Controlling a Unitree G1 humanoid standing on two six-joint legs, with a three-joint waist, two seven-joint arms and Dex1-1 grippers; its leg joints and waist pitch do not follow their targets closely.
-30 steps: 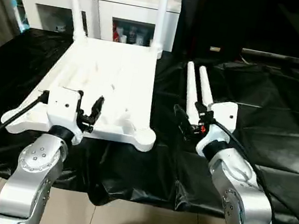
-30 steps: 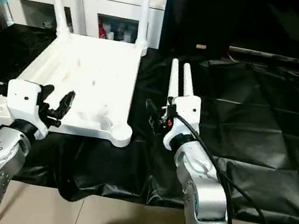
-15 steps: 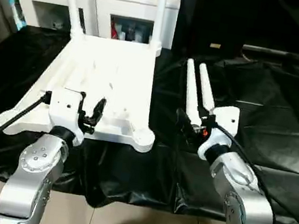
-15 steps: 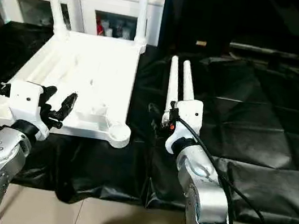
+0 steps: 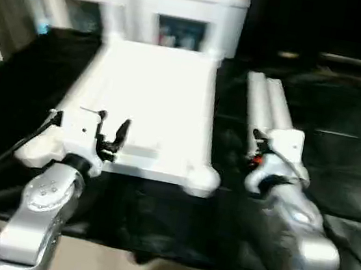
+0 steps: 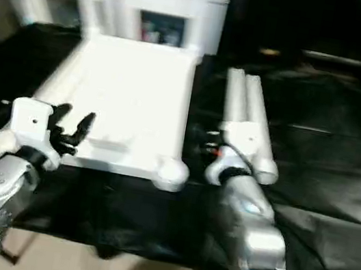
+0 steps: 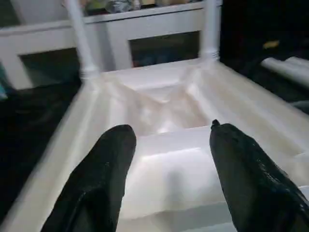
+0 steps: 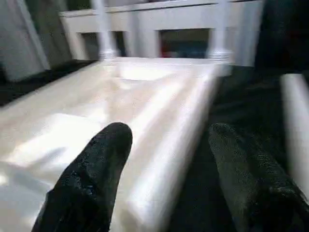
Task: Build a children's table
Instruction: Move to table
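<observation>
The upturned tabletop (image 5: 151, 102) lies on the black-draped table (image 5: 343, 155), left tool (image 5: 110, 138) open and empty over its near-left edge, right tool (image 8: 166, 179) open and empty beside two loose legs (image 6: 243, 111) to its right.

Head pair looks down and forward from above the silver forearms, taking in the tabletop (image 5: 147, 105) at 11 o'clock and two loose legs (image 5: 268, 108) at 1 o'clock on the black-draped desk (image 5: 342, 162). Left wrist camera sits low and close, peering between its tool's (image 7: 169, 179) spread fingers across the tabletop toward the white cabinets (image 7: 159, 29). Right wrist camera, equally low, faces the same tabletop edge and cabinets past its own parted tool (image 8: 169, 179).
</observation>
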